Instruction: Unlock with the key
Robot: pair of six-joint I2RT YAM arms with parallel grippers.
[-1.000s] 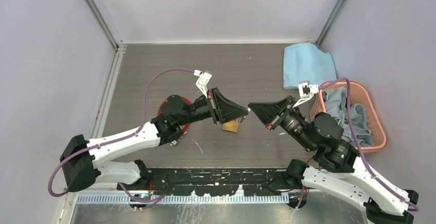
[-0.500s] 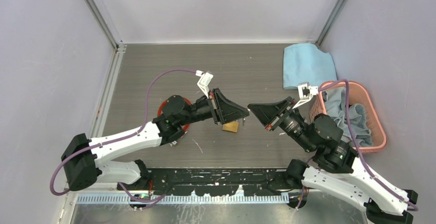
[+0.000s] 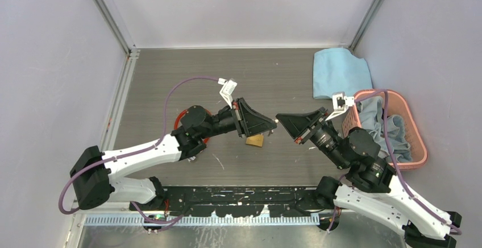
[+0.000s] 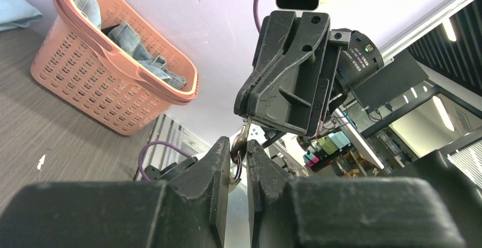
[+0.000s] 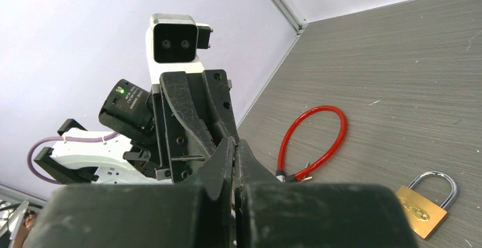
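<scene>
Far left: purple-grey wall and a metal rail along the tabletop edge, with the elbow of the left arm close to it. Broad bare stretch of tabletop behind, up to the back wall; narrower strip in front, down to the black base plate. Next, red cable lock lying flat, largely covered from above by the left arm. Then brass padlock flat on the tabletop, under the nose of the left gripper. That gripper raised off the surface, tip to tip with the right gripper. Between them, in the air, the key: upper end at the tips of the right gripper, closed tight and seemingly pinching it; lower part and ring down in the narrow gap between the left gripper's fingers, slightly apart, impossible to tell whether pressing on it. Further right, blue cloth at the back and pink basket against the right wall, close beside the right arm. Compared with a second ago: both grippers almost where they were; red loop covered about as much as before; padlock unmoved.
</scene>
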